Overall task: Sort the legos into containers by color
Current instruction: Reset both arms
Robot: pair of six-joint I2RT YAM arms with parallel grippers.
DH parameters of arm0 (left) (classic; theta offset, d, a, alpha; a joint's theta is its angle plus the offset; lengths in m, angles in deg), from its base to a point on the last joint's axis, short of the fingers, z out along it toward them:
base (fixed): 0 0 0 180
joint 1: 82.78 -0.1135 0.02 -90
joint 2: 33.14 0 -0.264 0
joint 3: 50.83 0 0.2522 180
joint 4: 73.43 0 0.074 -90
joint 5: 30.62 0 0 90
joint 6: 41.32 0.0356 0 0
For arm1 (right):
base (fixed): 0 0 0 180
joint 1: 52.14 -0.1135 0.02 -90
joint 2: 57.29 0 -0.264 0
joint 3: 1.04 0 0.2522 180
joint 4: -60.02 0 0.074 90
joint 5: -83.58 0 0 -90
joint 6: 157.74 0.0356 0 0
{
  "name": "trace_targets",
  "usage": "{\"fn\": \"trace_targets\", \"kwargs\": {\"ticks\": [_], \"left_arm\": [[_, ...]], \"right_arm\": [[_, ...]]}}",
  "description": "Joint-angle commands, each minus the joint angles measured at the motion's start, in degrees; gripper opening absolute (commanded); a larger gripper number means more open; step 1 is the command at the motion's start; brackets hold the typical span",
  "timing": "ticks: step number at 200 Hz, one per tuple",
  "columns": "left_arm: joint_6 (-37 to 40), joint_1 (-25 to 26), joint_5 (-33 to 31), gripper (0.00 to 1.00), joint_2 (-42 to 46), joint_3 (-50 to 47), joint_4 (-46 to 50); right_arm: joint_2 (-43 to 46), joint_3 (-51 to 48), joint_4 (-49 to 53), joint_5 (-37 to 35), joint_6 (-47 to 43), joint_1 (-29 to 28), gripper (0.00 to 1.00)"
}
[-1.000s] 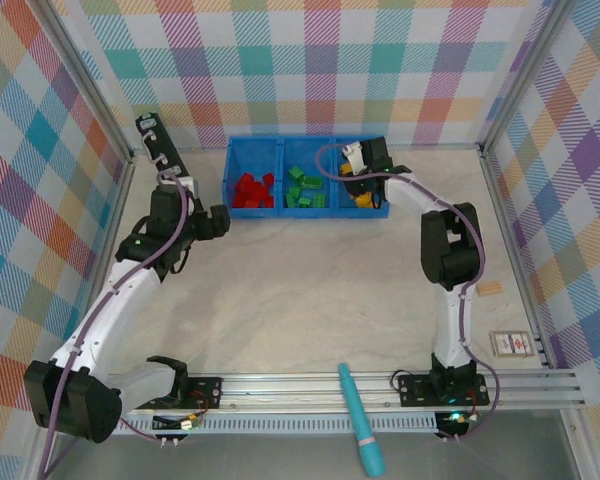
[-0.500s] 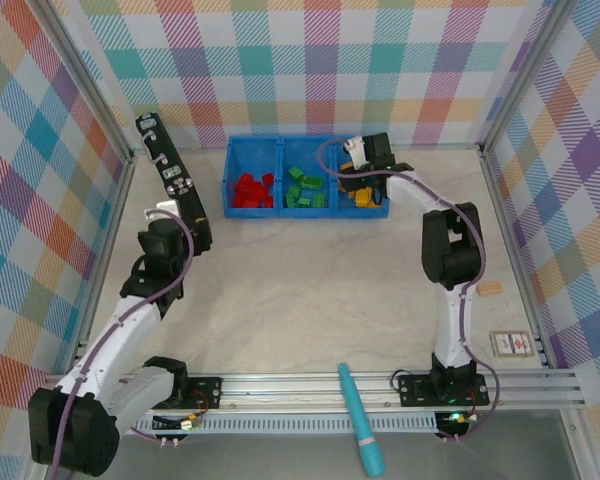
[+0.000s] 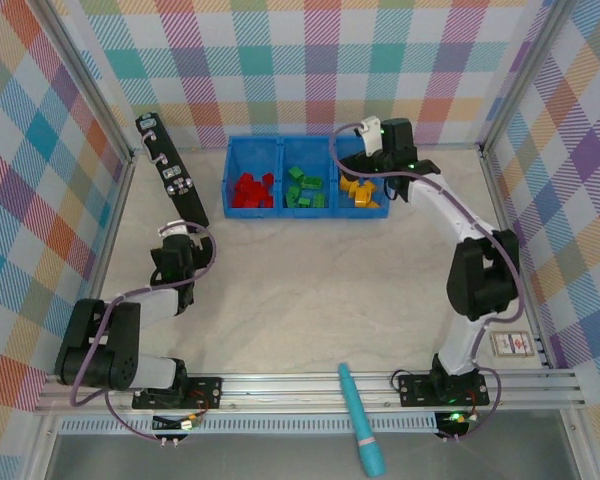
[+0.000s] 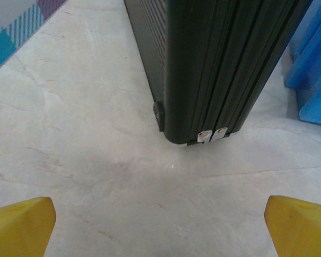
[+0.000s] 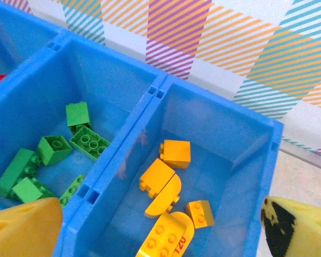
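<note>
The containers are three compartments of one blue tray (image 3: 280,212). Red legos (image 3: 252,190) lie in the left one, green legos (image 3: 305,188) in the middle and yellow-orange legos (image 3: 360,190) in the right. My right gripper (image 3: 373,168) hovers over the right compartment. It is open (image 5: 160,230), with nothing between its fingers (image 5: 21,227). Below it lie the yellow-orange legos (image 5: 168,182), with the green legos (image 5: 53,150) beyond the divider (image 5: 155,92). My left gripper (image 3: 178,242) is low over the bare table, open and empty (image 4: 160,225), well short of the tray (image 4: 315,69).
A long black bar (image 3: 170,170) lies slantwise at the left, its near end just ahead of my left gripper (image 4: 219,69). A teal pen-like tool (image 3: 360,420) crosses the front rail. A tan block (image 3: 490,289) and a card (image 3: 511,344) lie at the right.
My right gripper opened and rose from the right compartment, moving slightly right. My left arm drew back from beside the tray toward its base, still open.
</note>
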Motion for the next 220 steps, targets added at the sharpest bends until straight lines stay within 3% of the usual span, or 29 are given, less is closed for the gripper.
{"fn": "trace_targets", "kwargs": {"ticks": [1, 35, 65, 98, 120, 132, 150, 181, 200, 220], "left_arm": [[1.2, -0.9, 4.2, 1.00, -3.3, -0.2, -12.1], [2.4, 0.6, 3.2, 1.00, -8.9, -0.3, -16.6], [2.5, 0.1, 3.8, 1.00, -11.1, -0.9, -20.1], [2.7, 1.1, 1.5, 1.00, -10.9, -1.6, -21.3], [2.8, 1.2, 1.2, 1.00, -10.9, -1.0, -20.3], [3.2, 1.5, 1.0, 1.00, -11.0, -0.4, -19.3], [3.4, 1.8, 0.7, 1.00, -11.1, -0.3, -19.2], [3.4, 1.9, 0.7, 1.00, -11.1, -0.3, -19.2], [3.4, 1.8, 0.6, 1.00, -11.1, -0.2, -19.1], [3.4, 1.8, 0.6, 1.00, -11.2, -0.2, -19.1]], "right_arm": [[5.3, -3.4, 1.3, 1.2, 1.2, 0.1, 0.97], [14.2, -9.9, 4.2, -0.6, 2.3, 0.1, 0.99], [25.5, -23.2, 1.2, -5.2, 4.5, 1.3, 0.99], [39.4, -44.4, -11.6, -3.7, 10.2, 6.4, 0.99], [44.6, -59.9, -29.8, -0.6, 8.5, 9.4, 0.99], [43.8, -65.6, -37.7, -2.5, 8.1, 10.2, 0.99], [39.7, -67.7, -40.7, -1.7, 9.8, 12.4, 0.99], [29.6, -73.2, -59.3, -2.6, 11.1, 14.1, 0.99], [26.8, -70.3, -57.2, -0.3, 11.3, 15.3, 0.99], [18.5, -70.1, -64.7, 3.6, 10.3, 15.3, 0.99]]}}
